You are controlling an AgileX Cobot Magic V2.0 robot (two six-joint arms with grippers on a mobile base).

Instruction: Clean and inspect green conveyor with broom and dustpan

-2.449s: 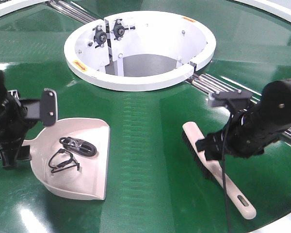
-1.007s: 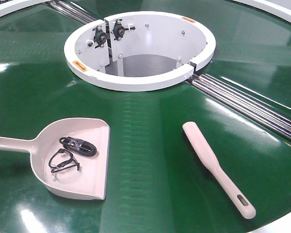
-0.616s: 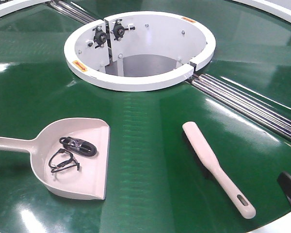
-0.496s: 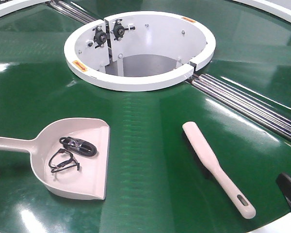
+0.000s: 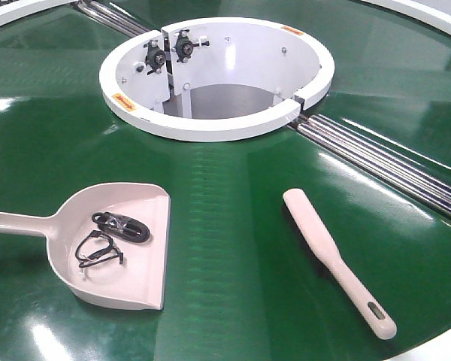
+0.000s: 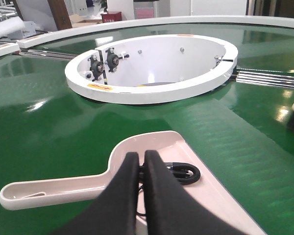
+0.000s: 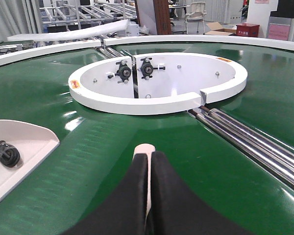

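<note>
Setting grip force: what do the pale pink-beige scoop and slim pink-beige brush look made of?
The dustpan looks like moulded plastic: uniform pink-beige, smooth, thin raised walls. The broom looks the same, with a moulded slot in its handle and dark bristles, likely synthetic.

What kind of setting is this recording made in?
Probably a factory or logistics hall: a broad ring-shaped green conveyor with steel rollers fills the view, and the right wrist view shows more roller racks and cardboard boxes behind.

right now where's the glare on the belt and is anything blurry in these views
Front view: white glare patches on the green conveyor near the bottom left and along the steel rollers; all sharp. Left wrist view: the shut left pincer is close and soft. Right wrist view: the shut right pincer likewise, background clutter hazy.
</note>
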